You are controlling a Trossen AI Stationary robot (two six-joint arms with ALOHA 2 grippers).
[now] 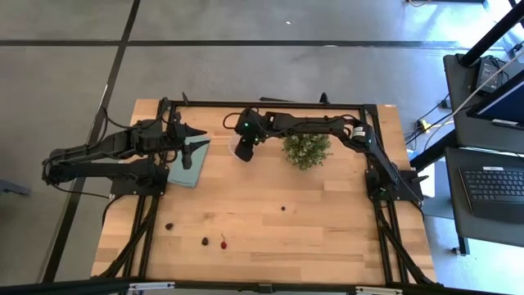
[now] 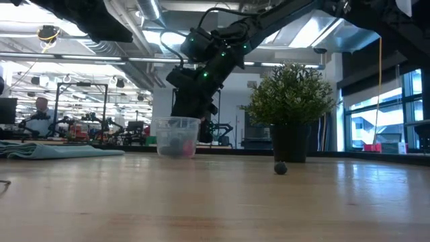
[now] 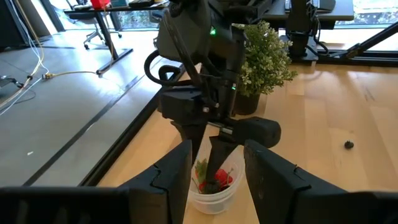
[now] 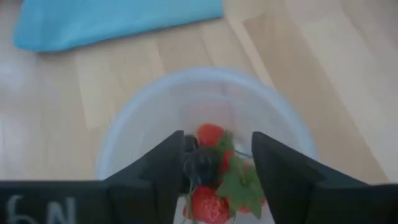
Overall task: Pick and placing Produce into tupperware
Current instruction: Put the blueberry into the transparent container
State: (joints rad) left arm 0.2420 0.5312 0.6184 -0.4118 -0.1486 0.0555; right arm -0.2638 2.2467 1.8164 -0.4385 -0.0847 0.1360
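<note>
On the wooden table (image 1: 327,238), the right claw (image 4: 214,163) hangs over the cup (image 2: 177,136) beside the plant (image 1: 306,150), fingers parted, a dark berry (image 4: 203,163) between them above the strawberries (image 4: 210,134) inside; the left claw (image 3: 217,165) waits nearby, open.

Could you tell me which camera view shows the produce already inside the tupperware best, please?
The right wrist view: it looks straight down into the tupperware, showing strawberries and a dark berry between the right pincer fingers. The left wrist view shows them partly hidden; the low view only as blurred colour; the high view hides them.
</note>
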